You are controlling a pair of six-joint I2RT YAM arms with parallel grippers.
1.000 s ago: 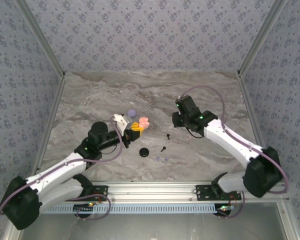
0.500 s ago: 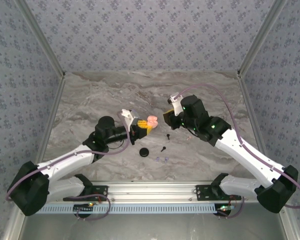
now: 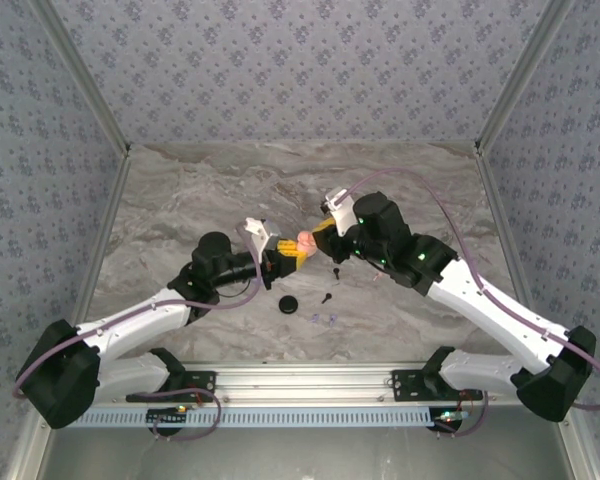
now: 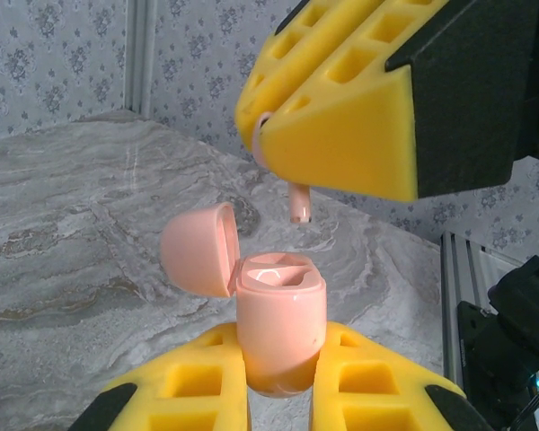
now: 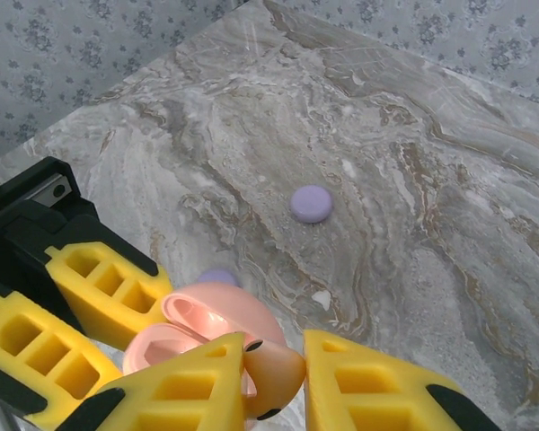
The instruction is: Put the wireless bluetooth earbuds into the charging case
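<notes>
Your L gripper (image 4: 283, 350) jaws clamp the open pink case (image 4: 278, 296); R gripper (image 5: 274, 355) jaws pinch a pink earbud (image 4: 300, 203) just above it.

Your marble table (image 3: 180, 200) holds a black case (image 3: 289, 304) near the centre. A black earbud (image 3: 326, 297) lies just right of it, with lilac earbuds (image 3: 322, 319) nearer you.

marble table (image 3: 200, 190) | patterned wall panels (image 3: 300, 70) behind, both sides | aluminium rail (image 3: 310, 378) near edge

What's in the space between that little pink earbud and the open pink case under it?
Nothing. In the left wrist view the pink earbud hangs above the open pink case, with only a bare gap of air between them.
</notes>
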